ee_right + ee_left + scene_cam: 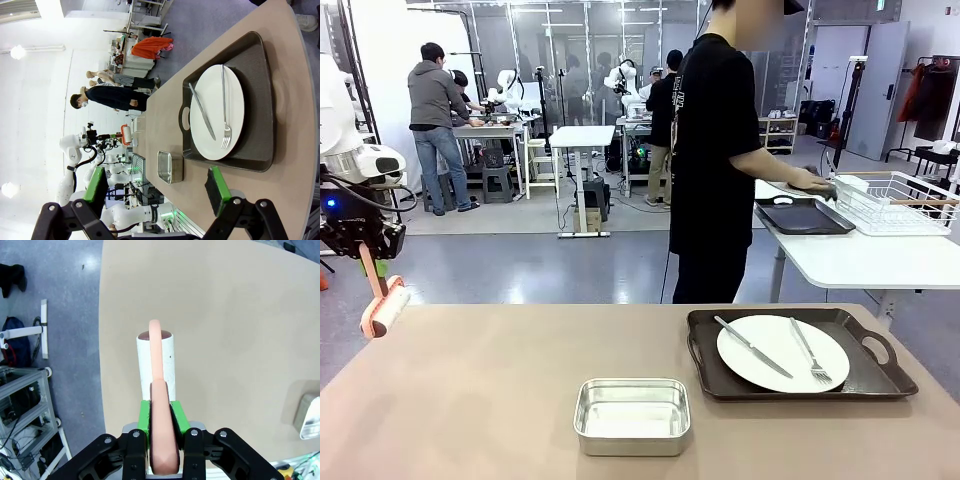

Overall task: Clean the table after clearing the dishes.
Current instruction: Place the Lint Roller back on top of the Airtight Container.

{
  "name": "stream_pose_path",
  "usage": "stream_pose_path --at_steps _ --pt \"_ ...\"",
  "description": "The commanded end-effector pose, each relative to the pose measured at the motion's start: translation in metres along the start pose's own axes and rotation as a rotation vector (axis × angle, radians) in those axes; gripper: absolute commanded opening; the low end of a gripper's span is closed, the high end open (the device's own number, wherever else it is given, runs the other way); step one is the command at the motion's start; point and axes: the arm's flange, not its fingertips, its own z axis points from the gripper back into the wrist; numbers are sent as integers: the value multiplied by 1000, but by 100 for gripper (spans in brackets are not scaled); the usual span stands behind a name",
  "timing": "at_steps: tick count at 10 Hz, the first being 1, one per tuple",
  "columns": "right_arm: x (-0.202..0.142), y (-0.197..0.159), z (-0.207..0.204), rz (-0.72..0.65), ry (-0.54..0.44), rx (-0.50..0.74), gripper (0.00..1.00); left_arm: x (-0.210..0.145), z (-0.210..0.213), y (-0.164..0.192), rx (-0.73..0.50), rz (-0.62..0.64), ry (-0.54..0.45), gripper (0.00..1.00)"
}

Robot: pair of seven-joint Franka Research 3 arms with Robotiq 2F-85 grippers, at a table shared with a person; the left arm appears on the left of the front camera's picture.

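With the left gripper [162,412] clenching the roller [169,365] and the right gripper [156,185] gaping, sweeping now is risking knocking the uncleared tray [870,380].

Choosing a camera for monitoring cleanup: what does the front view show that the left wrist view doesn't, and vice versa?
Front view: the tray with plate, knife and fork on the table. Left wrist view: green pads clamped on the pink handle. Both: that table, left end effector, lint roller, steel pan.

The plate [775,340] is white, its tray [868,372] dark brown (table [470,400] plain tan).
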Motion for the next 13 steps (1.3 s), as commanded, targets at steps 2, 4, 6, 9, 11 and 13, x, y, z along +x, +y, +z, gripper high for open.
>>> stream_pose_path --at_steps 2,4,6,9,11,13 --pt "-1 3 1 5 -3 3 100 -1 1 3 3 -12 -2 22" --pt "-1 3 1 5 -3 3 100 -1 1 3 3 -12 -2 22" --pt "-1 3 1 5 -3 3 100 -1 1 3 3 -12 -2 22" --pt "-1 3 1 5 -3 3 100 5 14 -12 24 -82 -14 22" --pt "-1 3 1 5 -3 3 100 16 37 -46 48 -275 -32 22" --pt "-1 3 1 5 -3 3 100 25 51 -87 28 -496 -50 22"
